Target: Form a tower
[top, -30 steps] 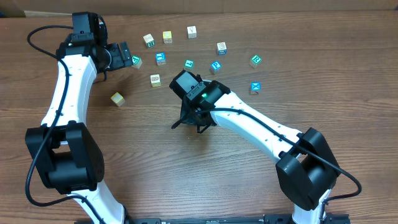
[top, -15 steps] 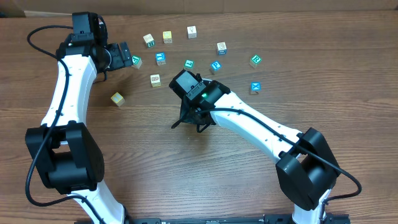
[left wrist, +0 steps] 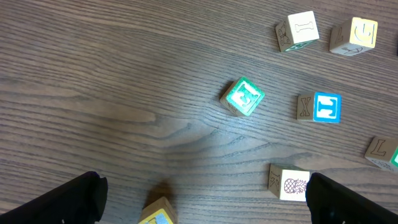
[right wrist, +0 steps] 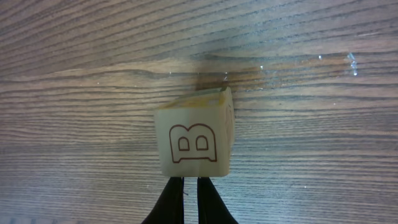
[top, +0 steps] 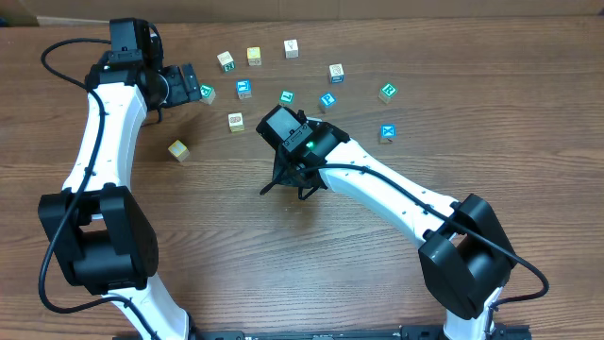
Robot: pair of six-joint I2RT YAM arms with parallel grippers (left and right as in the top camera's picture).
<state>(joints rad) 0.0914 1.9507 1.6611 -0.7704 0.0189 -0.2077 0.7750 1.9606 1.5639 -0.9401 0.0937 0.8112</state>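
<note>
The right gripper [right wrist: 191, 190] has its two dark fingers pressed together, with only a hairline gap between them and nothing in it. Only the tips show, cut off by the lower edge of the wrist view. Directly past those tips sits the tower [right wrist: 194, 142], of which only one cream cube can be made out. Its facing side carries a brown outlined "B", lying on its side with its bumps away from the fingers, and a thin yellow strip runs along the far edge. It cannot be told whether the tips touch it, whether further cubes lie under it, or which way its long axis runs. From overhead the right arm [top: 377, 184] covers that spot near the middle of the table [top: 236, 264], hiding the tower. The left gripper [left wrist: 208, 199] is spread wide and holds nothing, its fingertips [left wrist: 71, 199] cropped at the lower corners. Ahead of it lie a green-faced cube [left wrist: 242, 97] turned cornerwise, a blue cube [left wrist: 326, 107] with a white "I", a pineapple cube [left wrist: 291, 185] and, half cut off below, a yellow-topped cube [left wrist: 158, 213]
</note>
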